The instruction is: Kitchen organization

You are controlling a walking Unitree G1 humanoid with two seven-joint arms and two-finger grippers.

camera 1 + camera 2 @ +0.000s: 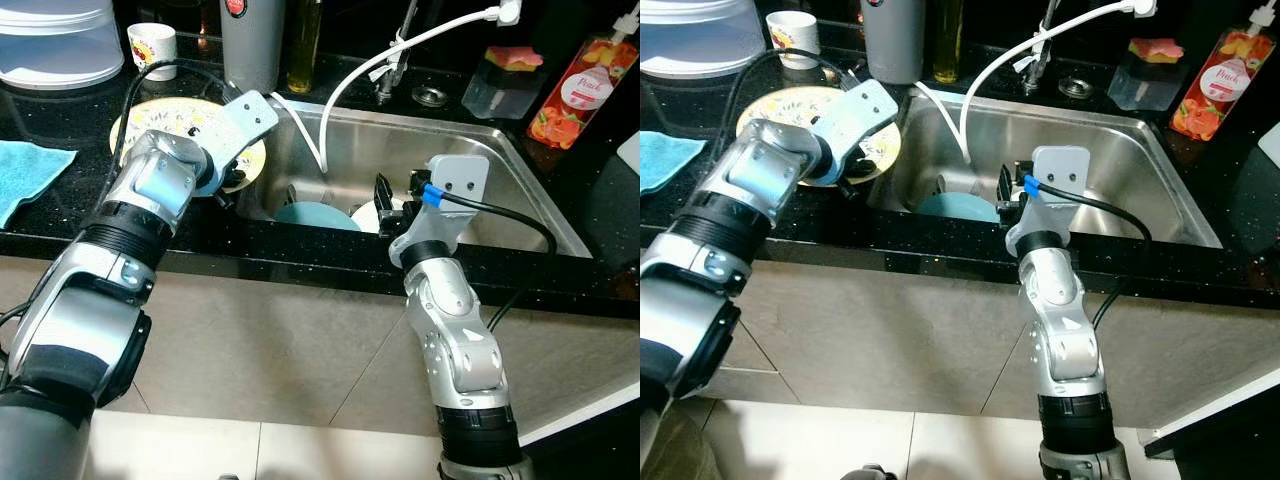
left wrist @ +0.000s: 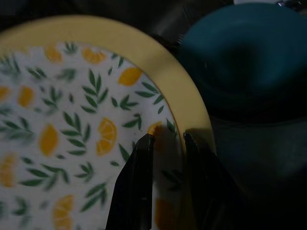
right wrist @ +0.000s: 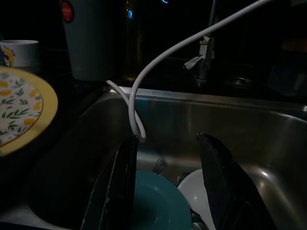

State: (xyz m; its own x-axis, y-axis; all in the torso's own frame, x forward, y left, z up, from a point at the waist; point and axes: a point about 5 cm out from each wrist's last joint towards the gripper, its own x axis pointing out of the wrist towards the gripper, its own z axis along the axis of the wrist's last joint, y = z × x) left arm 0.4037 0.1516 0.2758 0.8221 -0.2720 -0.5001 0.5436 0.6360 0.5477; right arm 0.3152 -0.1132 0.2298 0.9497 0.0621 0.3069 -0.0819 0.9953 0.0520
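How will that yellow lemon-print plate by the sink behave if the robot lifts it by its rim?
The yellow plate looks rigid and glazed, so it is probably slippery. The left end effector sits at its rim; gripped there, the plate may tilt. It is likely breakable, and the sink edge is close.

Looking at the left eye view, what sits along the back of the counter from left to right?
Clear plastic container → small printed cup → grey canister → oil bottle → tap → sponge holder → orange soap bottle.
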